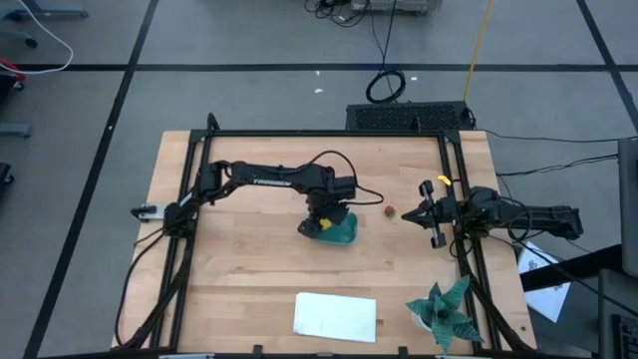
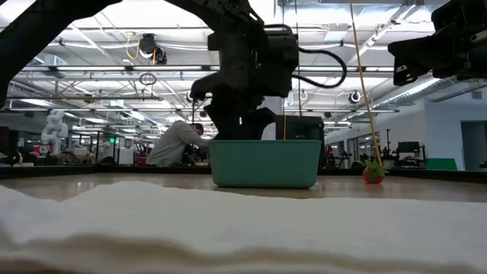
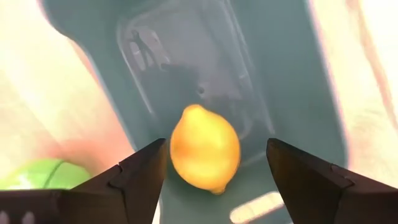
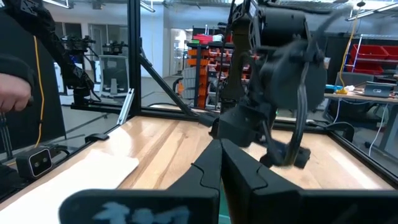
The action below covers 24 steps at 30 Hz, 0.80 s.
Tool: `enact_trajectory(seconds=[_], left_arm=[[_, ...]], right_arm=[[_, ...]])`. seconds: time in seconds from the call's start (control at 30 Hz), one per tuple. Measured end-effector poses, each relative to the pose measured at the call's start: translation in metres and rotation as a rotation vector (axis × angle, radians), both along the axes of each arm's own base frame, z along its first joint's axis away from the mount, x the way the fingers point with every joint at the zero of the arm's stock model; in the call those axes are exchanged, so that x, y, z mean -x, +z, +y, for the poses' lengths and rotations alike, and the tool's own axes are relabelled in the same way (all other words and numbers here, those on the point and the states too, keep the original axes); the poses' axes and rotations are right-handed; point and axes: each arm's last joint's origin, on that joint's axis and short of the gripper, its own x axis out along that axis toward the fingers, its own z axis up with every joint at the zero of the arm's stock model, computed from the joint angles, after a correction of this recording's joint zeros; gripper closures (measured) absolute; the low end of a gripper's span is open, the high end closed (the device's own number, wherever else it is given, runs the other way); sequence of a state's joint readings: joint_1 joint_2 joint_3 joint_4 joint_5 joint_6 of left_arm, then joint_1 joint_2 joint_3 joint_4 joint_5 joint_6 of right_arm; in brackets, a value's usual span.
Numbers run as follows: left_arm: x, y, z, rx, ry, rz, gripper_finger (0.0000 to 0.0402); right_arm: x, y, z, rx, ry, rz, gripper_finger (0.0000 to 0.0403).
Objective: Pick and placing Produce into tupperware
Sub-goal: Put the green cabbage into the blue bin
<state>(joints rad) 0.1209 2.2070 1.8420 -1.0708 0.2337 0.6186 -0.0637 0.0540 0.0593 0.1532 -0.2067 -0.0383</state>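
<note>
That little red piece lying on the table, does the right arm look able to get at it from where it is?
Probably yes. The small red piece lies on bare wood between the teal tub and the right hand, with nothing between them. That hand is shut, though, so it would need to open first.

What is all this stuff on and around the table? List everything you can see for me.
lemon: one, yellow, in the tub between the open left fingers, not touching them
green ball: one, light green, beside the tub
red piece: one, dark red, on the wood right of the tub
tub: one, teal-green, table middle
white sheet: one, near edge
spiky plant: one, teal-green, near right corner
people: two, one in the room behind, one with a hand showing at the near side
left gripper: open, over the tub
right gripper: shut, waiting at right side
</note>
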Motion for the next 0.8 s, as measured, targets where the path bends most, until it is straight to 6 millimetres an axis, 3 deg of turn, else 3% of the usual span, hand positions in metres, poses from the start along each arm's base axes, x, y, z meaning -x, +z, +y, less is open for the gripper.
enact_trajectory(seconds=[0.17, 0.37, 0.8], left_arm=[[0.003, 0.017, 0.001, -0.004, 0.014, -0.048, 0.0126], [0.003, 0.02, 0.001, -0.004, 0.021, -0.06, 0.0138], [0.002, 0.019, 0.002, -0.075, 0.026, -0.059, 0.032]], right_arm=[[0.0, 0.0, 0.0, 0.0, 0.0, -0.003, 0.0403], [0.0, 0.0, 0.0, 0.0, 0.0, -0.004, 0.0403], [0.0, 0.0, 0.0, 0.0, 0.0, -0.005, 0.0403]])
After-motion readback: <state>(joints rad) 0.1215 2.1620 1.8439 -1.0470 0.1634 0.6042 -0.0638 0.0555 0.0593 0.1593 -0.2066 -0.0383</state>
